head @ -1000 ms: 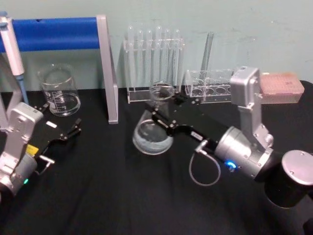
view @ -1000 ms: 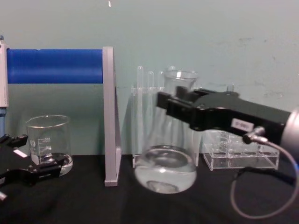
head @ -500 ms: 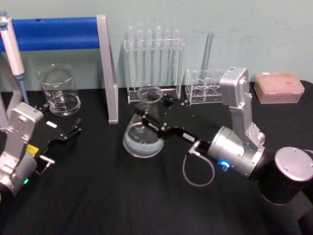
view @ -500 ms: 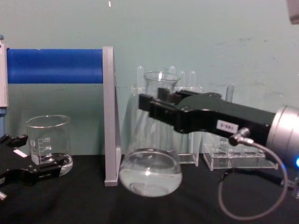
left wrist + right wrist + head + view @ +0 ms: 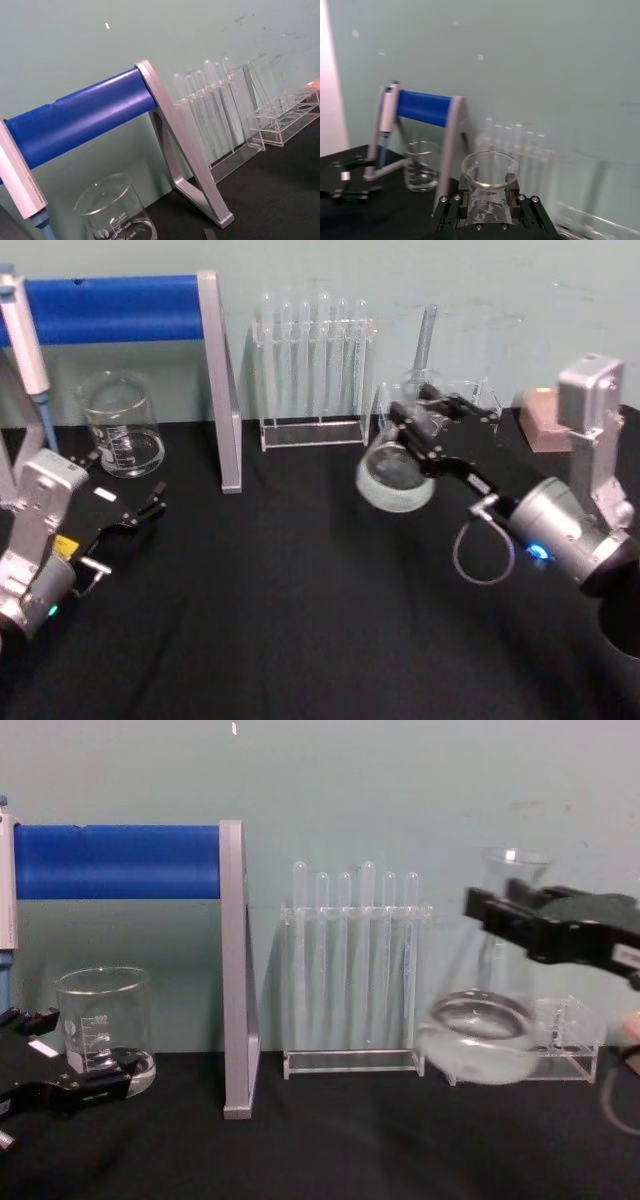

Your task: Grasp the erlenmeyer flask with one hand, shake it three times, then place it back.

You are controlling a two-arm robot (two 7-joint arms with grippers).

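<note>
The erlenmeyer flask [image 5: 393,477] is clear glass with a little liquid in its wide base. It hangs tilted above the black table, at the right in front of a low clear rack. My right gripper [image 5: 421,426] is shut on its narrow neck. From the chest, the flask [image 5: 476,1038] shows at the right with the black right gripper [image 5: 503,921] clamped just under the flared rim. The right wrist view looks down on the flask's rim [image 5: 490,170] between the black fingers [image 5: 451,210]. My left gripper [image 5: 140,512] rests open at the table's left, holding nothing.
A graduated glass beaker [image 5: 122,426] stands at the back left under a blue-barred pipette stand [image 5: 120,308]. A tall test tube rack [image 5: 315,370] stands at the back centre. A low clear rack [image 5: 470,400] and a pink box [image 5: 540,412] are behind the flask.
My right gripper has swung the flask from about the centre a short way to the right and a little higher, now in front of the low rack. The left arm has not moved.
</note>
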